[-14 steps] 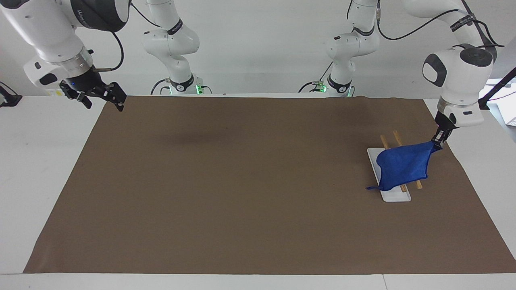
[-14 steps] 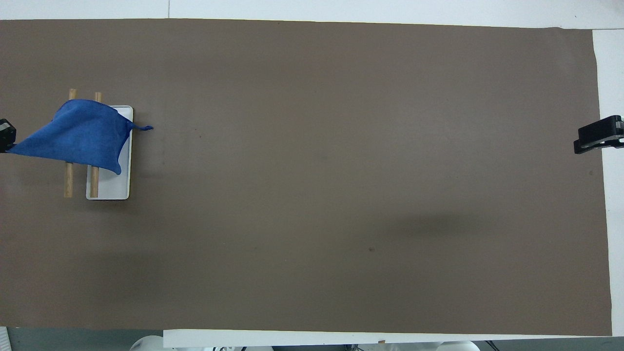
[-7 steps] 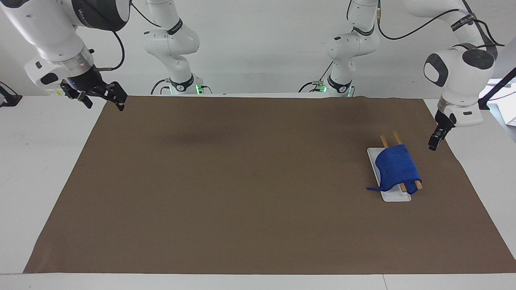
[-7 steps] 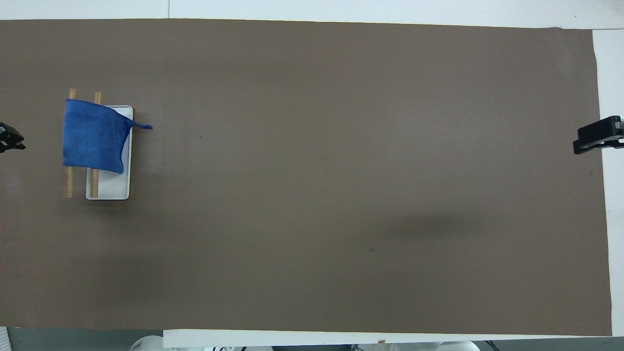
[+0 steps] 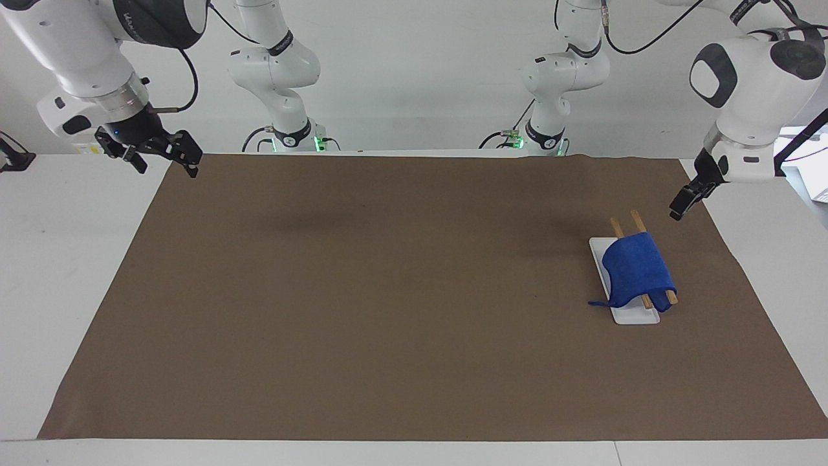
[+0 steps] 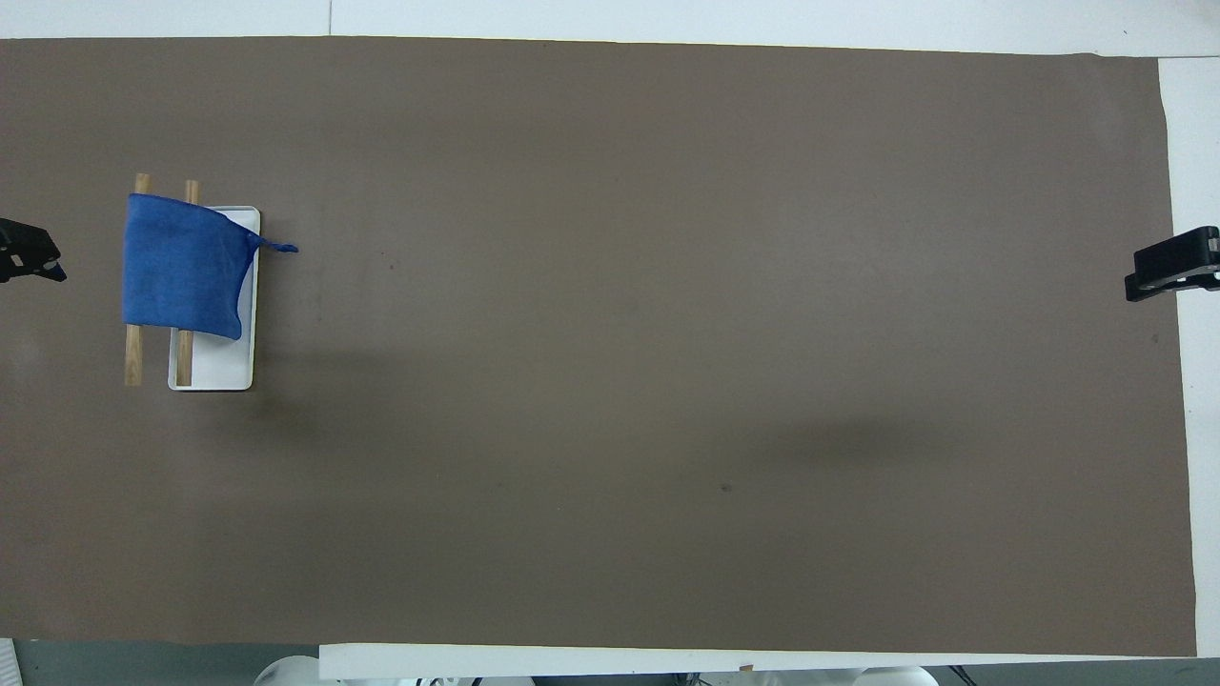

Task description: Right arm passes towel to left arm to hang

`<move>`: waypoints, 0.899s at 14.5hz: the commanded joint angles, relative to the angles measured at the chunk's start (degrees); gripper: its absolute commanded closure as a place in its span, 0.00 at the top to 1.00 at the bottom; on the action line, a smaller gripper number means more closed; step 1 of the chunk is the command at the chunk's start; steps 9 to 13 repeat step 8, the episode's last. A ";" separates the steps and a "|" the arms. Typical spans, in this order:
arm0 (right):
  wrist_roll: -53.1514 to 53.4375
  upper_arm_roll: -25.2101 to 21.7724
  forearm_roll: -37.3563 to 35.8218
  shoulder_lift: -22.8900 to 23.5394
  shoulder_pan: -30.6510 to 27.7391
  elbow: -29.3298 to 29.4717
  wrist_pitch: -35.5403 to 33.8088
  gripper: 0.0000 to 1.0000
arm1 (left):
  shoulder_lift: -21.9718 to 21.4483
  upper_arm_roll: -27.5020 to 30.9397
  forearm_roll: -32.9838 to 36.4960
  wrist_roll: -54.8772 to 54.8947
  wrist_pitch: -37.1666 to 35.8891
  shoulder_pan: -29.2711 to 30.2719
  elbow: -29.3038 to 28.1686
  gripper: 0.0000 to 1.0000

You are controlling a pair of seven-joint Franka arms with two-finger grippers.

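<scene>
Below the left gripper (image 5: 676, 211) — empty, finger gap unclear — the towel (image 5: 637, 270) is draping over two dowels (image 5: 637, 223); soft, light, best pinched at hem. Right gripper (image 5: 163, 154) is waiting, spread open.

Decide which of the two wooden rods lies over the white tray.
The wooden rod nearer the table's middle crosses the white tray; the other rod lies beside it.

Robotics lab: arms (image 5: 744, 77), covered table (image 5: 414, 362)
</scene>
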 commanded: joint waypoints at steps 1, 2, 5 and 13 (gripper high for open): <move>-0.56 -0.04 0.75 -1.53 -0.06 -1.79 0.41 1.00 | 4.19 0.58 -1.33 14.63 -9.41 -2.26 8.49 1.00; -0.56 -0.04 0.75 -1.44 -0.06 -1.79 0.41 1.00 | 5.07 0.58 -1.50 18.35 -10.92 -2.44 10.51 1.00; -0.56 -0.04 0.75 -1.53 -0.15 -1.79 0.41 1.00 | 7.44 0.49 -3.69 18.56 -12.60 -3.23 15.88 1.00; -0.56 -0.04 0.75 -1.53 -0.06 -1.79 0.41 1.00 | 8.42 0.49 -3.44 18.48 -12.60 -4.20 16.95 1.00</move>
